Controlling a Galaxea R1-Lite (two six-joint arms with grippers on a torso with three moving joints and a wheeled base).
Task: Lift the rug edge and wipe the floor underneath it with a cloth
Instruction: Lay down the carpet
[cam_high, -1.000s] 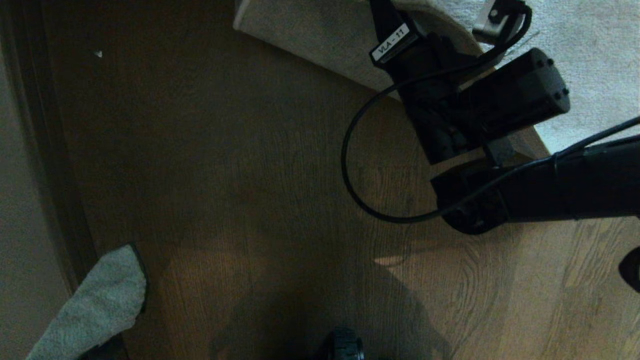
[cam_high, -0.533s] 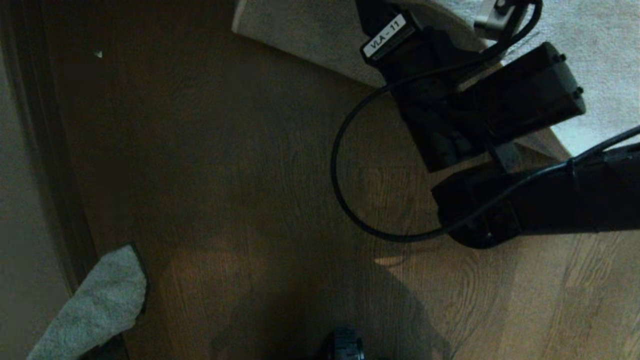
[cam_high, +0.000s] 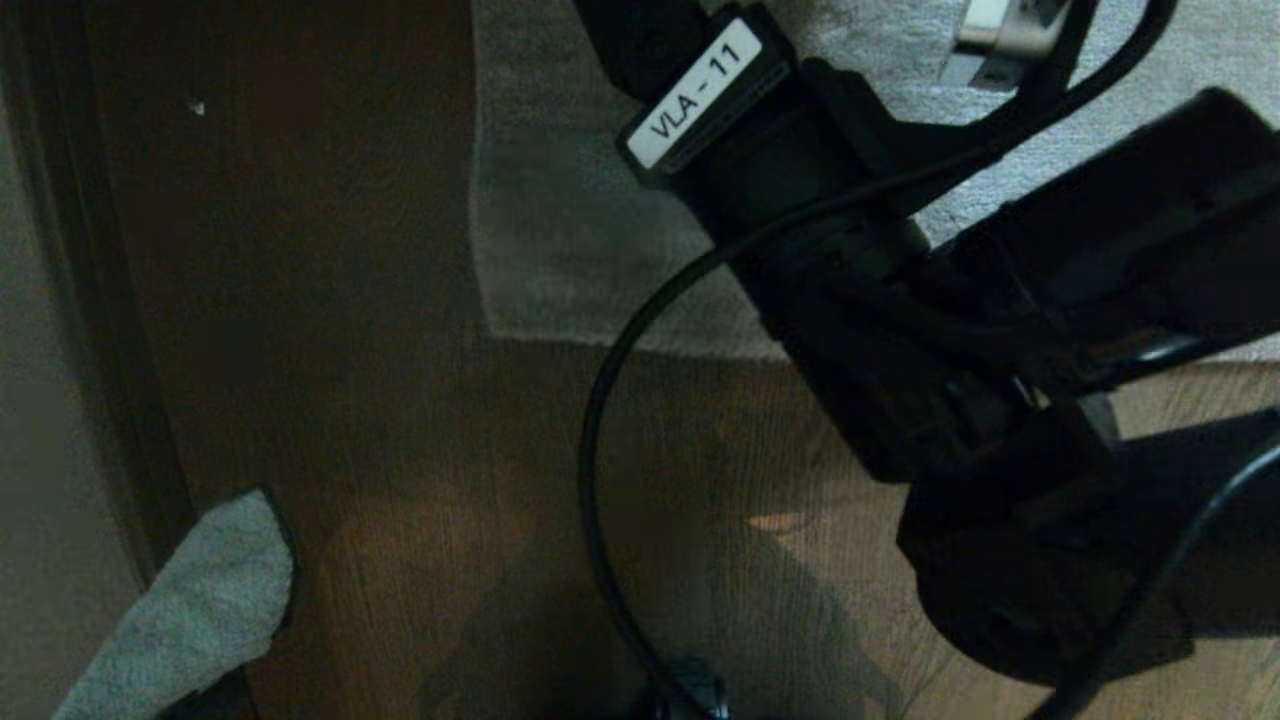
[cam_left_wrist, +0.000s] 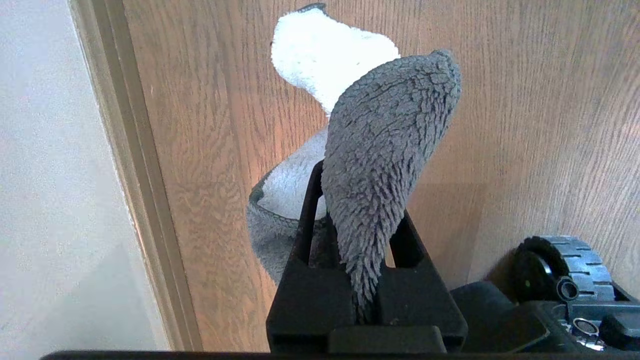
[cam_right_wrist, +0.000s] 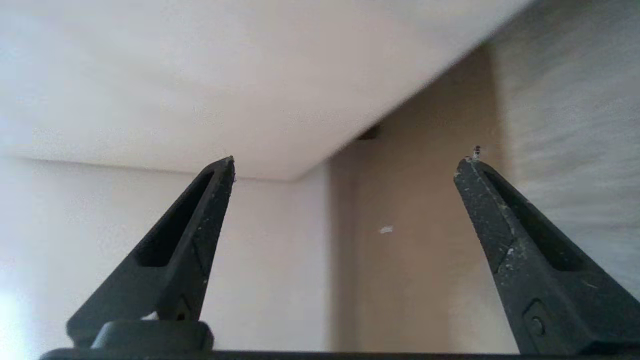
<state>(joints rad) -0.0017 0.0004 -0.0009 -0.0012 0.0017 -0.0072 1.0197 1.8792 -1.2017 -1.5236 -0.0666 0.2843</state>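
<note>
Right gripper (cam_right_wrist: 345, 160) is hanging spread wide, gripping nothing, above the rug edge (cam_high: 560, 300) lying flat; left gripper (cam_left_wrist: 357, 210) is clenching the cloth (cam_left_wrist: 385, 150) over the floor (cam_high: 400, 400).

A pale wall (cam_left_wrist: 50, 175) runs along the left side of the room, edged at its foot by a wood-toned baseboard strip (cam_left_wrist: 135, 175); from overhead that same strip shows as a dark band (cam_high: 110, 350). A tiny white speck (cam_high: 197, 108) lies near the dark band, well apart from anything else. From the low right-hand angle, a pale wall (cam_right_wrist: 175, 75) meets a second pale surface at a corner, with a small dark mark (cam_right_wrist: 369, 133) at the junction.
</note>
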